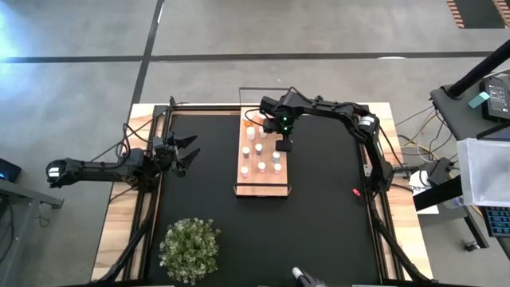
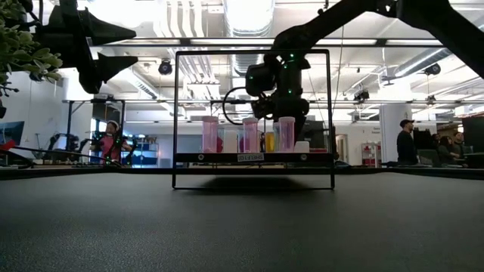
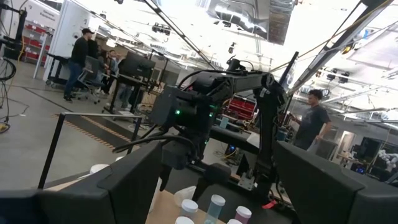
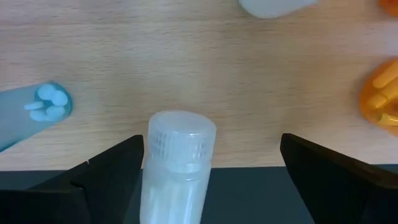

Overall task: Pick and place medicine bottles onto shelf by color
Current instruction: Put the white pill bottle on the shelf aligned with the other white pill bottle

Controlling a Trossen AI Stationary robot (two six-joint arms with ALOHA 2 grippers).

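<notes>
Between the right gripper's (image 4: 208, 180) spread dark fingers lies a frosted white ribbed-capped bottle (image 4: 177, 165), untouched, across the edge of the pale-grained wooden shelf (image 4: 186, 56). From above, that shelf (image 1: 243, 179) sits on the matte black mat (image 1: 319, 215); the left gripper (image 1: 185, 151) waits at nine o'clock, open.

Lt-wood shelf (image 1: 263, 188), pink bottles (image 2: 210, 134), black mat (image 1: 319, 223).

Potted plant (image 1: 190, 249) at black mat's (image 1: 207, 215) near edge (leafy, green); people (image 3: 79, 53) in room behind.
</notes>
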